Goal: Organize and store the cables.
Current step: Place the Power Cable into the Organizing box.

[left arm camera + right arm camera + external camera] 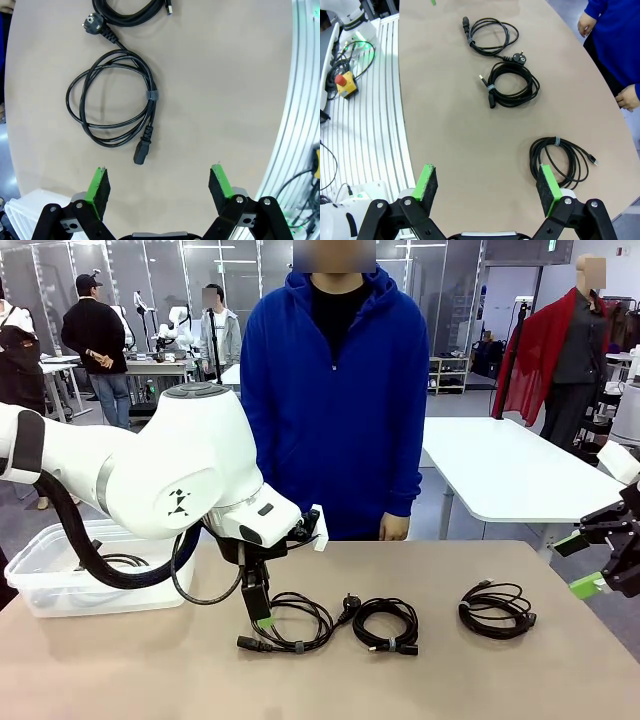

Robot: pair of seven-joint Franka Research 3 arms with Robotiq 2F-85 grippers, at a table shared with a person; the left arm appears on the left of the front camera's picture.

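Three coiled black cables lie in a row on the tan table: a left coil with chunky plug ends, a middle coil and a right coil. My left gripper hangs open well above the table. In the left wrist view the left gripper is empty, the left coil lies ahead of its fingers and the middle coil sits at the top edge. My right gripper stands open off the table's right end. Ahead of the right gripper is the right coil, with the middle coil and left coil beyond.
A clear plastic bin stands on the table's left end, partly behind my left arm. A person in a blue hoodie stands at the far edge, one hand hanging by the table. Ribbed white rails and a red stop button lie off the near edge.
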